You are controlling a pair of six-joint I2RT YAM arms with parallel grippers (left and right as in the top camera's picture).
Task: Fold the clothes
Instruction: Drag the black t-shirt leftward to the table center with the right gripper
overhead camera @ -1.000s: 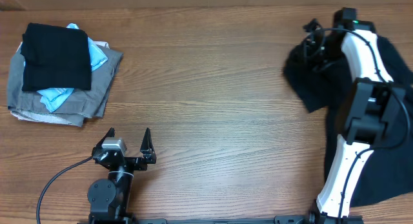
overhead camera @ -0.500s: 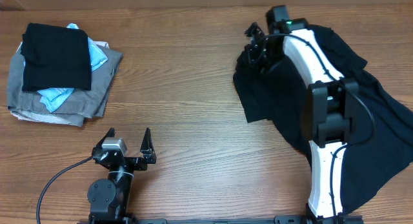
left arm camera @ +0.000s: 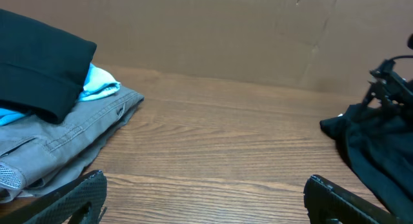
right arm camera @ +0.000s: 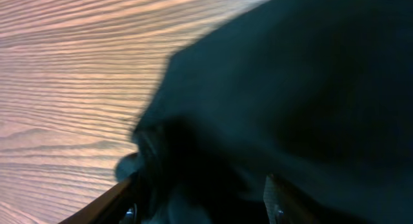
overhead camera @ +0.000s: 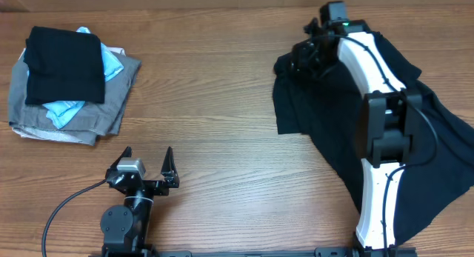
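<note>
Right pincer (overhead camera: 309,55): opening around a bunched edge of the black T-shirt (overhead camera: 437,138), with fabric filling the gap between my fingers. Change over the last second: I hauled that edge leftward, further onto the table (overhead camera: 222,138), then eased slightly back. The shirt now trails from that edge toward my base and out to my right, rumpled. Judgement: this is the lay-out step, and the shirt needs flattening before any fold. Left pincer (overhead camera: 148,155) is spread and idle, well off to my left.
</note>
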